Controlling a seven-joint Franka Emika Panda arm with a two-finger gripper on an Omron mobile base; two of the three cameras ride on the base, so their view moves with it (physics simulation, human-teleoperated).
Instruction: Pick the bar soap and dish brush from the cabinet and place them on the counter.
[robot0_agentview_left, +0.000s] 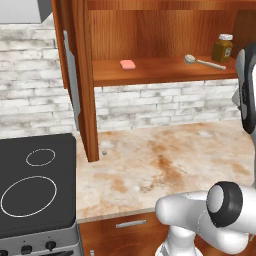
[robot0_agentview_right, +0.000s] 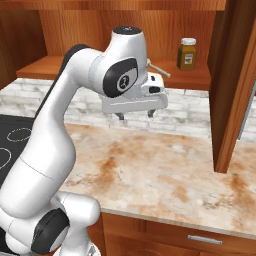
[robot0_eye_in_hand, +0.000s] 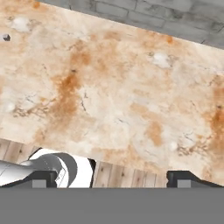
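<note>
The bar soap (robot0_agentview_left: 128, 64), a small pink block, lies on the left part of the shelf in the open cabinet (robot0_agentview_left: 150, 72). Farther right on the same shelf lies the dish brush (robot0_agentview_left: 202, 62), head to the left; its handle (robot0_agentview_right: 159, 70) pokes out from behind the hand in the right base view. My gripper (robot0_agentview_right: 135, 115) hangs open above the counter (robot0_agentview_right: 150, 165), below and in front of the shelf, pointing down with nothing between its fingers. The hand view looks straight down on the blotchy counter (robot0_eye_in_hand: 113, 87), the gripper (robot0_eye_in_hand: 111, 177) wide open over it.
An amber jar (robot0_agentview_left: 223, 48) with a white lid stands at the shelf's right end, close behind the brush. The cabinet doors (robot0_agentview_right: 230, 85) hang open on both sides. A black stovetop (robot0_agentview_left: 35, 185) lies left of the counter. A brick wall (robot0_agentview_left: 165, 102) backs it.
</note>
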